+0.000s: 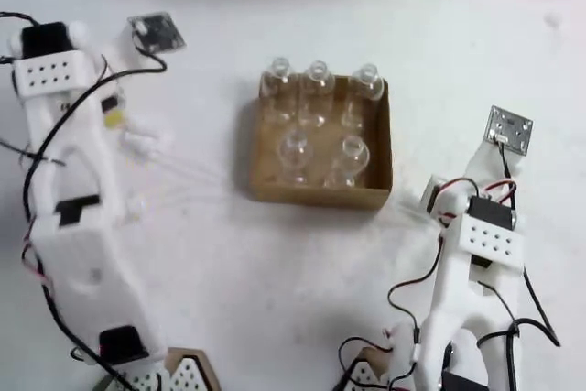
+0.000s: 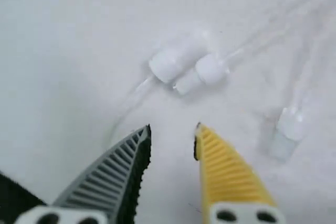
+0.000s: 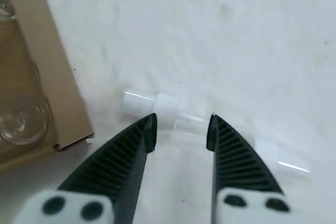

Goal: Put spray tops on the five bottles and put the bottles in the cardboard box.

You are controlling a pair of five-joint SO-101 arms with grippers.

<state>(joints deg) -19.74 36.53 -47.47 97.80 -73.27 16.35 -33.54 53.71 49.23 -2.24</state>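
**Entry: bottling job, tops still to be fitted**

- Shallow brown cardboard box (image 1: 322, 195): centre of the white cloth-covered surface (image 1: 275, 299).
- Five clear round-bodied bottles (image 1: 318, 89): upright inside the box, three in the far row and two in the near row. Their necks look open and no top is seen on any.
- Small white spray tops (image 2: 210, 69) with thin clear dip tubes: lying loose on the surface, well to the left of the box. Two are just beside each other and a third lies apart.
- Two separate spray tops (image 3: 164, 109): lying flat on the surface near the box's near right corner.
- Left hand (image 2: 173, 135) (one grey finger, one yellow): spread and empty, poised near the close pair.
- Right hand (image 3: 181, 124), black fingers: parted, grasping nothing, just above the separate spray tops.

**Hazards, as judged**

- The close pair may be caught together, or one knocked away, when the fingers clench.
- The round caps could roll or squirt out of a pinch.
- The thin tubes could bend or miss a narrow neck.
- The bottles stand close together, so pressing a top down may tip a neighbour.
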